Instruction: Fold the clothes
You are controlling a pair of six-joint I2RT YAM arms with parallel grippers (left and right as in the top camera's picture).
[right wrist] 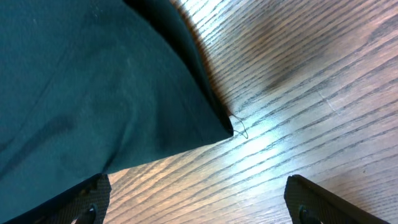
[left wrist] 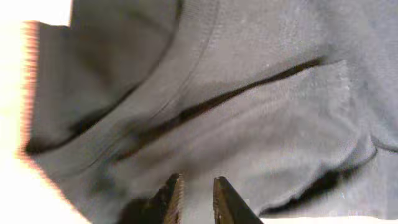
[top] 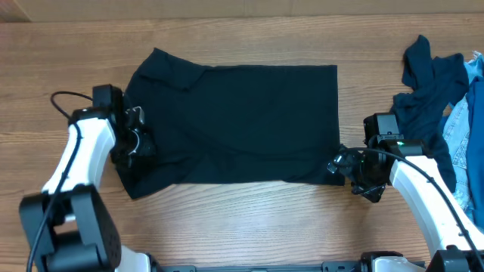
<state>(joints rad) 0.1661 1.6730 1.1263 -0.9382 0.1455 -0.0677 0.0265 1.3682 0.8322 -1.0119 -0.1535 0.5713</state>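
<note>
T-shirt (top: 234, 125) lies spread flat mid-table (top: 249, 227), dark navy, long axis L-R, a few soft creases. Left gripper (top: 134, 140) sits over the shirt's left edge, between the two sleeve-ish flaps. In left wrist cam we see its fingers (left wrist: 174, 198) drawn nearly together, only a thin slit w/ shirt fabric seen beyond it, so we read it as holding nothing; folds and a seam run across the view above the tips. Right gripper (top: 342, 163) is at the shirt's near right corner, jaws spread wide and holding nothing. In right wrist cam that corner lies flat on the wood just ahead of the gap, w/ a loose thread (right wrist: 241, 127) off the tip, and the fingers (right wrist: 90, 199) aren't touching the cloth. Rumpled dark blue garment (top: 427, 83) and pale denim (top: 463, 143) are piled at the table's far right, apart from the shirt, beside the right arm.
</note>
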